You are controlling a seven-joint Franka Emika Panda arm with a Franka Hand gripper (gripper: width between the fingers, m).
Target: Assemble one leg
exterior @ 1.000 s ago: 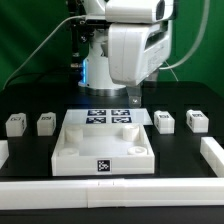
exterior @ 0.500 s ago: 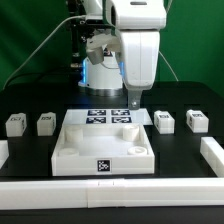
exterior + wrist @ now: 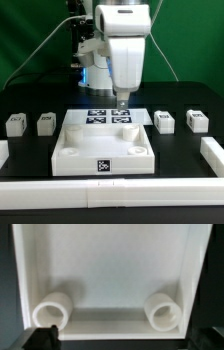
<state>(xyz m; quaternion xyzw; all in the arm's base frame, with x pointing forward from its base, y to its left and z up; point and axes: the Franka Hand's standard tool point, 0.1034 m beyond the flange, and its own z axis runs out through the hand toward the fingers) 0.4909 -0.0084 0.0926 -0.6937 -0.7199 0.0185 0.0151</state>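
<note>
Four small white legs with tags stand on the black table: two at the exterior view's left [image 3: 14, 124] [image 3: 45, 123] and two at its right [image 3: 165, 121] [image 3: 196, 121]. The large white tabletop [image 3: 103, 150] lies in the middle, sockets up. My gripper [image 3: 121, 101] hangs straight down over the tabletop's far edge, touching nothing. In the wrist view the tabletop's floor [image 3: 110, 274] fills the picture with two round sockets [image 3: 52, 309] [image 3: 164, 311]. The gripper [image 3: 125, 339] is open and empty, and both dark fingers show at the frame's edge.
The marker board [image 3: 100, 116] lies just behind the tabletop, under the gripper. A long white rail [image 3: 110, 186] runs along the front, with white blocks at the left [image 3: 3, 152] and right [image 3: 212, 152]. A green backdrop stands behind the arm.
The wrist has turned and the hand has shifted toward the exterior view's left, now over the tabletop's far edge. The legs and tabletop have not moved.
</note>
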